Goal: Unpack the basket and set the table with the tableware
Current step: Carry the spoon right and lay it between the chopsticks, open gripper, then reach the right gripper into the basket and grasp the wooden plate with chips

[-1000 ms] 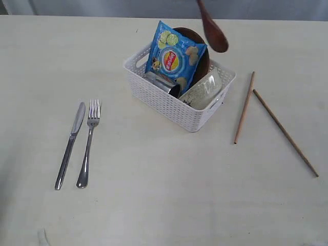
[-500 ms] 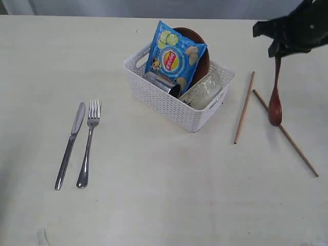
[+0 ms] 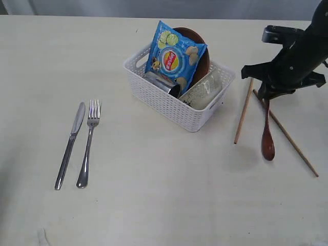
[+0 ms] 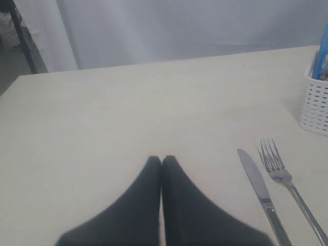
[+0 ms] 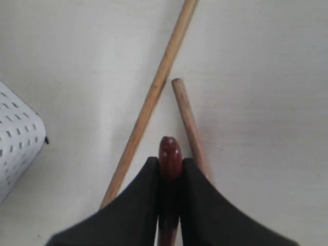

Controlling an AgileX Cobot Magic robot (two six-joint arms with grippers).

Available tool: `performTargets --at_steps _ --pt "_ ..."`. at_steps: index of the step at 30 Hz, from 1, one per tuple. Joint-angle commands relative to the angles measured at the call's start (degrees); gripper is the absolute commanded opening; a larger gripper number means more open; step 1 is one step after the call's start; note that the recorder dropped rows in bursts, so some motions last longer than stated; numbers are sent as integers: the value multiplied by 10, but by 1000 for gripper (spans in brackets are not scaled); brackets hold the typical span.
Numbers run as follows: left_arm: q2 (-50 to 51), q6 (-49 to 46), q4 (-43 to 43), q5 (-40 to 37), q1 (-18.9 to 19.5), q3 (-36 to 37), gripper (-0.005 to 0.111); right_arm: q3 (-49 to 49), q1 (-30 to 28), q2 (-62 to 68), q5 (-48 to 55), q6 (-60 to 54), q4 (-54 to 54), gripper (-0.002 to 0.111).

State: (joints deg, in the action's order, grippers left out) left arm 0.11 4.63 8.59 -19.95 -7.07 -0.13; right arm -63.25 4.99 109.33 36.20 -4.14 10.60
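**Cream table: spoon held by its handle between the chopsticks**

Exterior view: the plain cream table [image 3: 164, 205] shows your layout so far. The knife [image 3: 70, 146] and fork [image 3: 88, 143] lie side by side left of the basket [image 3: 164, 102], and the two chopsticks [image 3: 244, 107] lie to its right. Your right gripper [image 3: 266, 95] pinches the spoon [image 3: 267, 134] by the handle, bowl end low between the sticks. I judge you mean to lay it there. I cannot tell whether it touches the table. The chip bag [image 3: 173, 56], plate [image 3: 201, 57], bowl [image 3: 205, 88] and cup [image 3: 161, 82] sit in the basket, not yet unpacked.

Left wrist view: your left gripper [image 4: 162, 163] is pinched together and empty near the knife and fork, probably parked clear.

Right wrist view: the jaws stand narrow, clamped on the spoon's handle end between the chopsticks.
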Motion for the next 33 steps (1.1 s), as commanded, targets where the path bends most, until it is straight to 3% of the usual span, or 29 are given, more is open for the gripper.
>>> performTargets --at_steps 1,7,9,14,25,31,33 --pt "-1 1 2 0 -3 1 0 0 -2 20 8 5 -3 1" --pt "-1 1 2 0 -3 1 0 -5 -2 22 8 5 -2 42" --pt "-1 1 2 0 -3 1 0 -15 -2 20 18 5 -2 48" --pt "-1 1 2 0 -3 1 0 -72 3 -11 82 -30 23 48" --pt "-1 1 -3 0 -3 1 0 -167 72 -50 40 -335 215 48" --pt "-1 1 -3 0 -3 1 0 -223 73 13 68 -409 301 67" --pt "-1 1 -3 0 -3 1 0 -240 73 37 82 -409 305 68"
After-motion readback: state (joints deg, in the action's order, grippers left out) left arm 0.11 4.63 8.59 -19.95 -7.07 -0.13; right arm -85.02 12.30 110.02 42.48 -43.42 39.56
